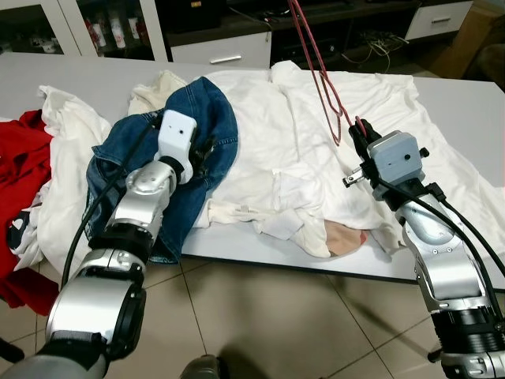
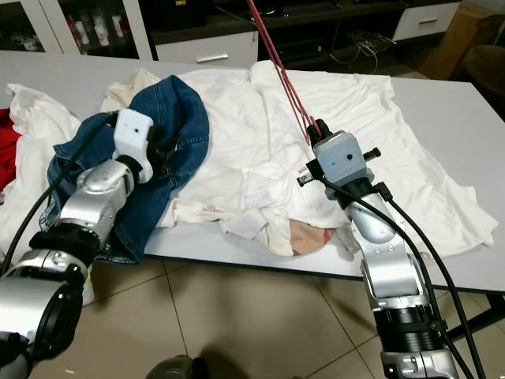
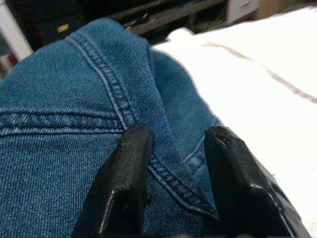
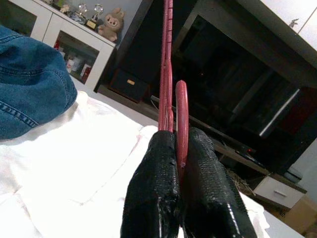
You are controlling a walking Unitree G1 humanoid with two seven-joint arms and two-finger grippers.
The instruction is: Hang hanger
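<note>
The red hanger (image 1: 319, 71) is cut off above, pinched by the right gripper (image 4: 177, 148). The left gripper (image 3: 173, 158) is parted over denim (image 1: 193, 142) on a grey table (image 1: 473, 110).

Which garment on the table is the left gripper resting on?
The blue denim one. The left gripper sits on its seam with fingers apart, while the white shirt lies beside it and the red garment farther left.

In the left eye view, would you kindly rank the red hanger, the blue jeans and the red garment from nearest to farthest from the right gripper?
1. Red hanger: clamped in the right gripper, rising up and away from it.
2. Blue jeans: across the white clothes, toward the robot's left, under the left gripper.
3. Red garment: at the table's far left edge.
</note>
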